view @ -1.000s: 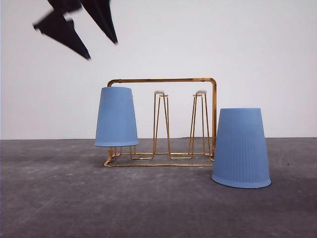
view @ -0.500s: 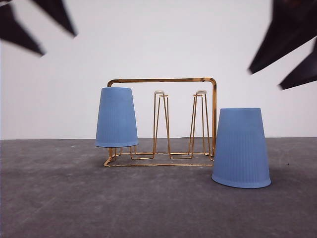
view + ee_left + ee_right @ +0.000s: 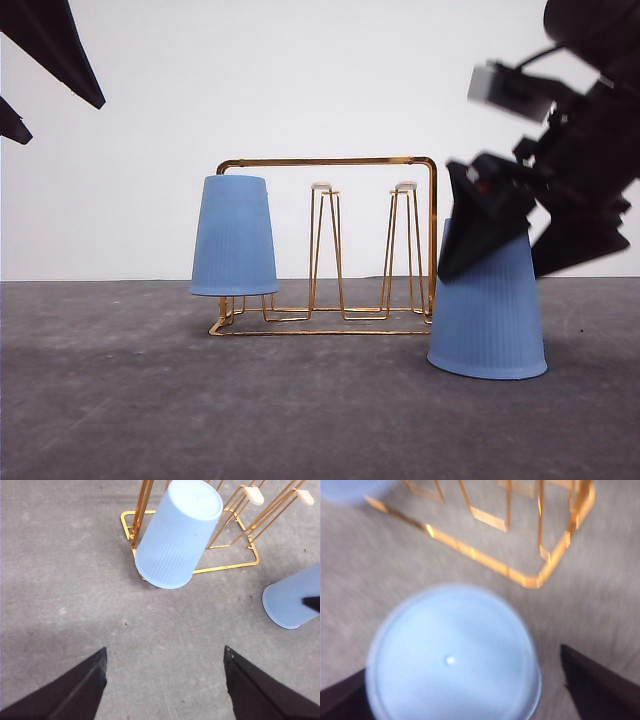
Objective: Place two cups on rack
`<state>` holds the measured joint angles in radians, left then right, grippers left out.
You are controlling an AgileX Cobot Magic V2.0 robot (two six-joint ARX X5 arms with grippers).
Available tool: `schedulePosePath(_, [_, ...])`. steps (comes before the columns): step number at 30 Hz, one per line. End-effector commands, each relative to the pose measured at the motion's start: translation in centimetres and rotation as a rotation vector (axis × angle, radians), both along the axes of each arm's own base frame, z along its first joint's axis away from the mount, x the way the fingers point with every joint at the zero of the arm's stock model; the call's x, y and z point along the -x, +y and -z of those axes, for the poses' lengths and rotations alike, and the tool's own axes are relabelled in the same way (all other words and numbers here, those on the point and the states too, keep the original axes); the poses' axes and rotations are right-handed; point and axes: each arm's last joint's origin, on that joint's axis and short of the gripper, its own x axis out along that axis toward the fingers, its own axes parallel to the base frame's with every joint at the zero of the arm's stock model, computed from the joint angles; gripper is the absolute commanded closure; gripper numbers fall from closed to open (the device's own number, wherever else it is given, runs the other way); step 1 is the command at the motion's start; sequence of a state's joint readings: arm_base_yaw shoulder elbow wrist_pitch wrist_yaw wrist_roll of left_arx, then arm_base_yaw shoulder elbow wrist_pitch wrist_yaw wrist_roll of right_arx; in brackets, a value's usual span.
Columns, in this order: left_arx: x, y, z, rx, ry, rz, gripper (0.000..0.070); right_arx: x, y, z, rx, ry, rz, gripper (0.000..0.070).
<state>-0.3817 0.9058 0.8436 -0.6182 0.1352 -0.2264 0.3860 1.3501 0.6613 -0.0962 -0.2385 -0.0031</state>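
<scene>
One light-blue ribbed cup [image 3: 234,237] is seen inverted over the end prongs of the gold wire rack [image 3: 330,163], so half of the task is judged done. The second cup [image 3: 487,305] stands upside down on the grey table [image 3: 300,410], just beside the rack's corner, directly beneath the right hand [image 3: 510,235].

The right hand is spread, one finger on each side of the cup's closed base; in the right wrist view the dark fingertips [image 3: 592,685] are seen flanking the pale disc of the base [image 3: 452,655], and no pinch is made out yet. The left hand [image 3: 165,680] is held wide apart and empty, with the racked cup [image 3: 177,535] well ahead of it and bare table between its fingers.

The cup is judged to be light, thin-walled plastic, stiff enough near the closed base but likely to flex toward the open rim. The fine vertical ribbing should give some purchase, yet the taper narrows upward, so the cup may be squeezed out downward if pressed hard. A moderate hold low on the narrow end, just under the base, is advised. The free white-tipped prongs [image 3: 321,187] lie beside the hand.
</scene>
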Motion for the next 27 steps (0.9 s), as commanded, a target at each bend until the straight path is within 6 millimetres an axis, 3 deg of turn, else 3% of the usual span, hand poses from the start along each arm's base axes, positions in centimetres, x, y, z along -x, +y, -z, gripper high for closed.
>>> schedulePosePath(1, [-0.2,-0.1,-0.5,0.009,-0.016,0.001,0.0271,-0.2,0.2,0.1,-0.001,0.009,0.001,0.0236])
schedulePosePath(3, [-0.2,-0.2,-0.5,0.010,-0.018,0.001,0.0271,-0.1,0.2,0.0,0.006,0.029,-0.001,0.0325])
schedulePosePath(6, [-0.2,-0.2,-0.5,0.010,-0.018,0.001,0.0271,-0.1,0.2,-1.3,0.027,0.074,0.000,0.0354])
schedulePosePath(12, [-0.2,-0.1,-0.5,0.009,-0.018,0.001,0.0271,-0.9,0.5,-7.7,0.058,0.117,-0.011,0.0354])
schedulePosePath(20, [-0.2,-0.1,-0.5,0.010,-0.017,0.001,0.0271,-2.2,1.3,-15.9,-0.027,-0.138,-0.034,0.0353])
schedulePosePath(23, [-0.2,-0.2,-0.5,0.010,-0.017,0.001,0.0271,-2.7,1.5,-17.2,-0.065,-0.236,-0.031,0.0353])
schedulePosePath(27, [-0.2,-0.1,-0.5,0.010,-0.018,0.001,0.0271,-3.8,2.0,-16.6,-0.069,-0.255,-0.026,0.0352])
